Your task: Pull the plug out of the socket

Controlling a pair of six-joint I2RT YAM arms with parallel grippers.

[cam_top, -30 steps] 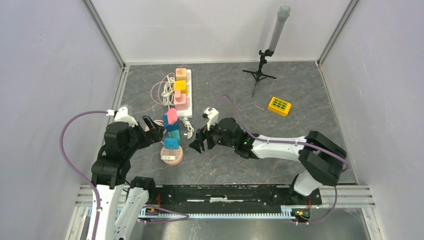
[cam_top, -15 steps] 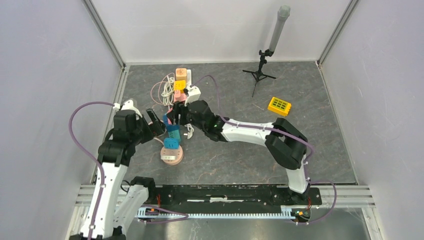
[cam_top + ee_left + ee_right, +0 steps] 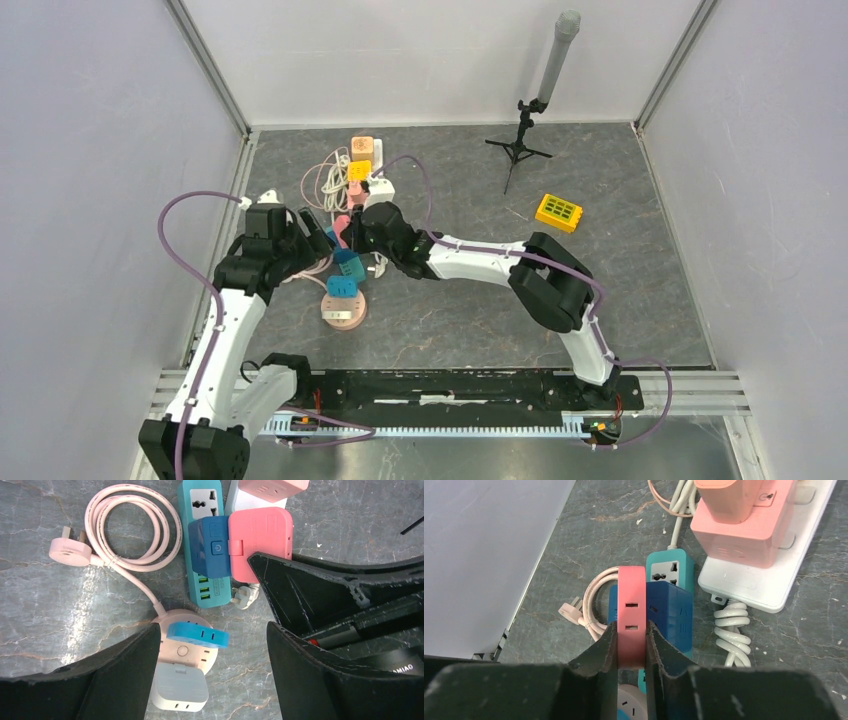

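A pink plug [image 3: 631, 605] stands on a dark blue adapter [image 3: 671, 615] on the teal power strip [image 3: 669, 565]. My right gripper [image 3: 631, 632] is shut on the pink plug, one finger pressing each flat side. From above, the pink plug [image 3: 343, 228] shows just left of the right gripper [image 3: 354, 234]. My left gripper [image 3: 212, 645] hangs open above a round pink socket [image 3: 185, 652] that carries a light blue plug [image 3: 197, 635] and a grey plug [image 3: 180, 692]; its fingers touch none of them. In that view the pink plug [image 3: 260, 535] lies ahead, partly behind the right arm's black finger [image 3: 300, 590].
A white power strip [image 3: 754, 580] with pink adapters [image 3: 744, 530] lies behind the teal one, its coiled white cable [image 3: 731, 635] beside it. A pink cable loop [image 3: 135, 530] ends in a loose plug [image 3: 70, 552]. A yellow block [image 3: 558, 212] and a small tripod [image 3: 522, 140] stand far right.
My right arm swung left from the table's middle to the pink plug and shut on it. My left gripper moved back and right towards the strips, jaws slightly narrower.
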